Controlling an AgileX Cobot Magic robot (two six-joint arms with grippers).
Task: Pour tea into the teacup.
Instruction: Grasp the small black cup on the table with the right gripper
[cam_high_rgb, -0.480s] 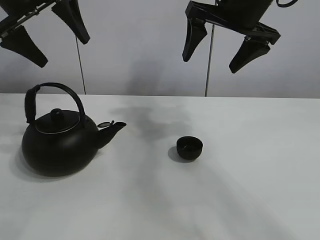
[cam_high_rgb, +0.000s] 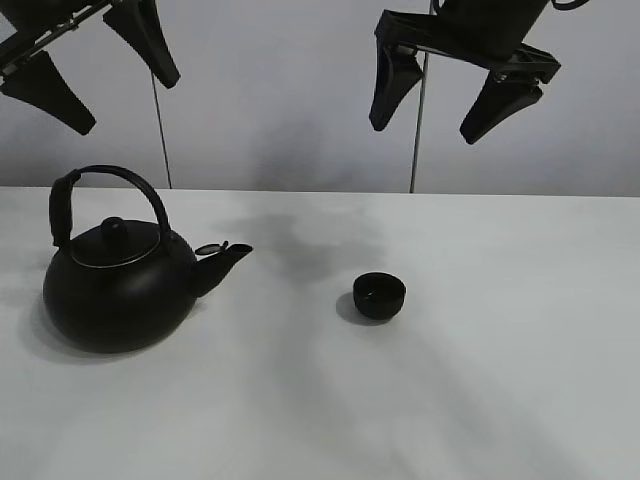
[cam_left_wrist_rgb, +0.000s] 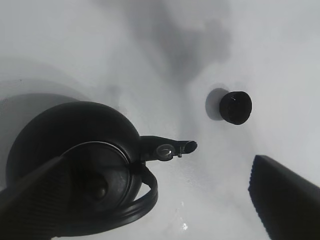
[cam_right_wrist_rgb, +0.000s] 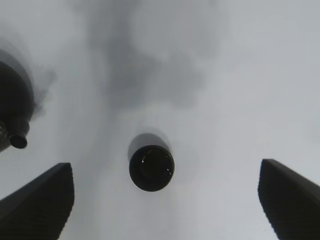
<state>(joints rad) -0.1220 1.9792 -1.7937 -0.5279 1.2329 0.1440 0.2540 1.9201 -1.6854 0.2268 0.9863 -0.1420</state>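
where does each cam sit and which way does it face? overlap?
Exterior high: high off the arms, looking across and down at the table, kettle and teacup; left claw and right claw hang open at top.
Left wrist: above the kettle, looking down, teacup beyond; both fingers show.
Right wrist: above the teacup, looking down; both fingers show.
Shared: all three see kettle and teacup.

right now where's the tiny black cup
Exterior high view: the tiny round black teacup stands right of centre on the white table, apart from the big black kettle on its left.
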